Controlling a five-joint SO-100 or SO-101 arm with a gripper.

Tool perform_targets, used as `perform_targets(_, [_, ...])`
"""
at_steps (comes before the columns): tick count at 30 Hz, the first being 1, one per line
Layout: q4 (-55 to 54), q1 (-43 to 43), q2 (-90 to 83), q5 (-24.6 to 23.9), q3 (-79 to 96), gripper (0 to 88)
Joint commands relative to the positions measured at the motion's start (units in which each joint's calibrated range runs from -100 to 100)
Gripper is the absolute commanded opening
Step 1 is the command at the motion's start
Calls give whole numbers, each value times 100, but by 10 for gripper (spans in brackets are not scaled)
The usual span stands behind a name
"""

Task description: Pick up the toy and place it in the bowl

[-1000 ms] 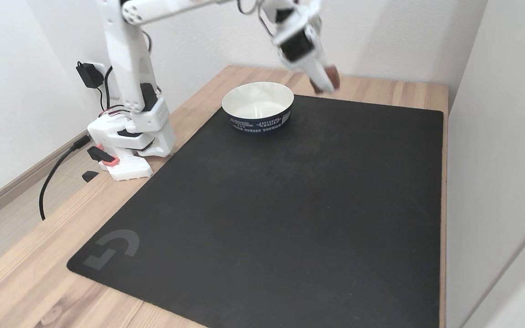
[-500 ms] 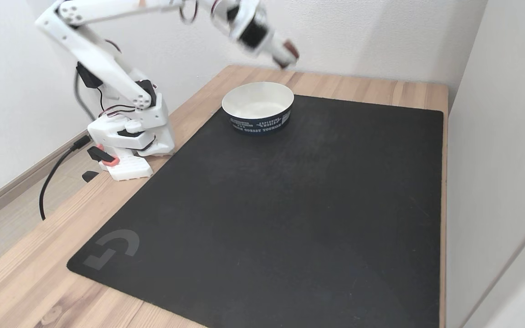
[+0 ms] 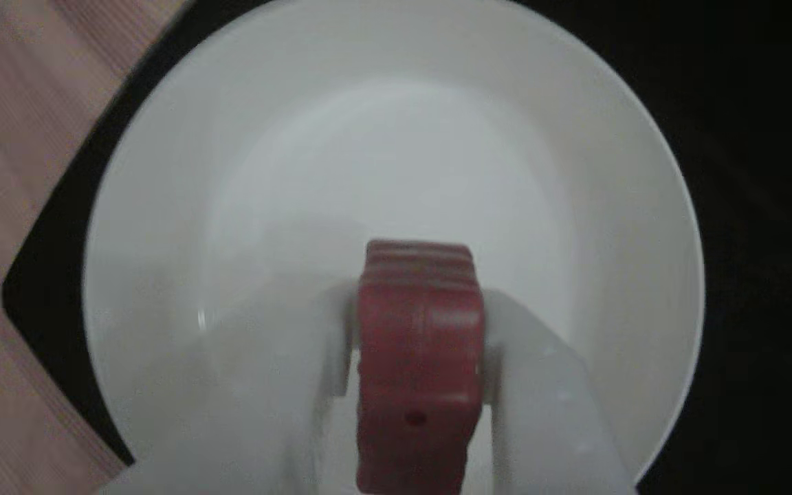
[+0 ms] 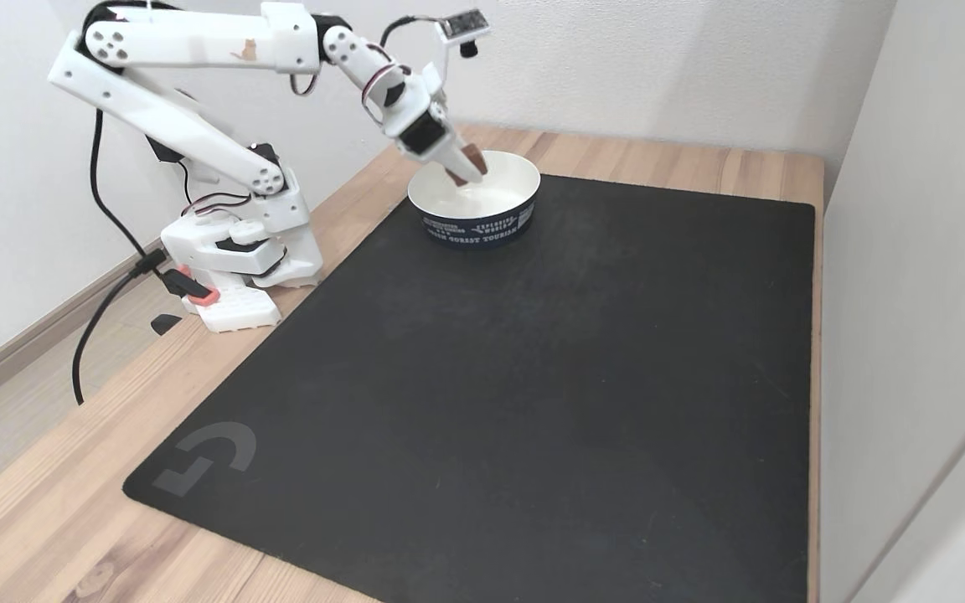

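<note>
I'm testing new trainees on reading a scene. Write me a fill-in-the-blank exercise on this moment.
1. The gripper is shut on the red ____.
2. The toy hangs above the inside of the white ____.
3. The bowl stands at a corner of the ____ mat.
4. The mat lies on a ____ table.

Missing words: toy; bowl; black; wooden

The gripper (image 3: 418, 323) clamps the red toy (image 3: 418, 357) between its white fingers (image 3: 540, 385), over the bowl (image 3: 396, 165).
</note>
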Motion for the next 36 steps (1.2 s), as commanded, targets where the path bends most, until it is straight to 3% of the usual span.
perform_targets(1, [-102, -6, -134, -199, 122, 27])
perform_targets(4, [-102, -31, -134, -360, 212, 81])
perform_targets(7, [-93, -31, -134, -350, 221, 190])
perform_targets(19, [-322, 153, -259, -303, -85, 188])
perform_targets(25, [-720, 1039, -1076, 375, -76, 35])
perform_targets(33, [-661, 2277, -1760, 1638, 14, 26])
perform_targets(36, [-661, 2913, -1943, 2641, 14, 26])
